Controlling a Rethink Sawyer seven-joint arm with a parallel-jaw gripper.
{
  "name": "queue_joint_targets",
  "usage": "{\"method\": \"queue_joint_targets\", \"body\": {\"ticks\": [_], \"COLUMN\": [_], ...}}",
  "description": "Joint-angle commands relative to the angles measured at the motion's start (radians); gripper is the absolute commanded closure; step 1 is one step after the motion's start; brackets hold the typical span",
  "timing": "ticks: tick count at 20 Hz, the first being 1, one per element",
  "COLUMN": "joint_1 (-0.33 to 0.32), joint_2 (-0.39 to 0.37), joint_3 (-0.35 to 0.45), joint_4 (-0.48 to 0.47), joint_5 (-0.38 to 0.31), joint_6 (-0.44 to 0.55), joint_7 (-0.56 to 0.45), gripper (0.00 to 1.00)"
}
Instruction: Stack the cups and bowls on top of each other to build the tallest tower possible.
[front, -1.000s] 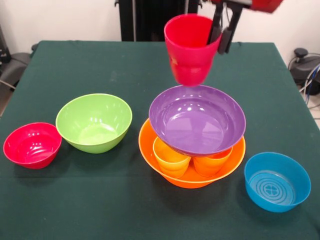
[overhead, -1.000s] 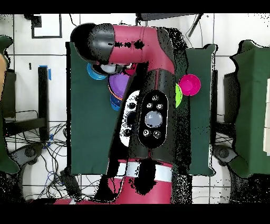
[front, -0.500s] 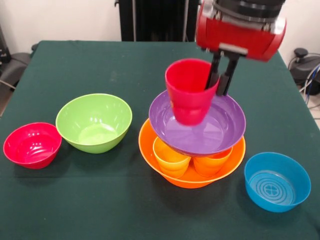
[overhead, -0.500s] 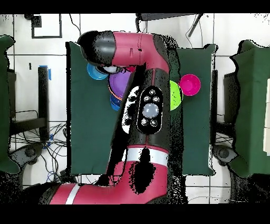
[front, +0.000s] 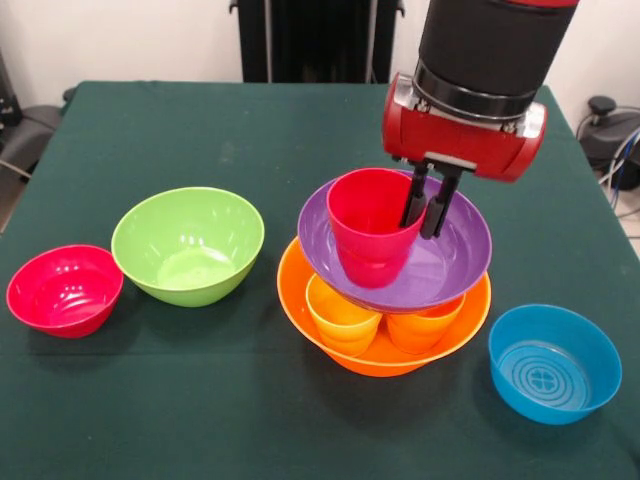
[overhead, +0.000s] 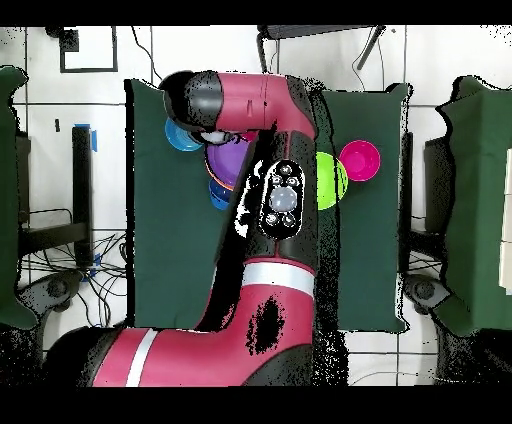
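Note:
The tower stands right of the table's middle: a big orange bowl holds a yellow cup and an orange cup, and a purple bowl rests on them. A red cup stands upright inside the purple bowl with its base down at the bowl's floor. My gripper is shut on the cup's right rim, one finger inside the cup and one outside. In the overhead view the arm covers the gripper and the cup, and only part of the purple bowl shows.
A lime green bowl and a small red bowl sit on the table's left in the front view. A light blue bowl with a ringed base sits at the front right.
The gripper has come straight down with the red cup, from above the purple bowl into it. The bowls on the table have not moved.

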Motion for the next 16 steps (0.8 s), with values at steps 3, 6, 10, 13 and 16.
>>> {"method": "queue_joint_targets", "body": {"ticks": [3, 6, 10, 13, 16], "joint_1": [0.009, 0.004, 0.002, 0.012, 0.010], "joint_2": [0.023, 0.024, 0.000, -0.017, -0.028], "joint_3": [0.062, 0.071, 0.078, 0.067, 0.075], "joint_4": [-0.029, -0.027, 0.029, 0.073, 0.112], "joint_5": [-0.021, -0.011, -0.006, -0.008, 0.004], "joint_6": [0.040, 0.065, 0.049, 0.024, 0.019], "joint_7": [0.026, 0.017, 0.005, 0.028, 0.033], "gripper": [1.00, 1.00, 1.00, 1.00, 1.00]}}
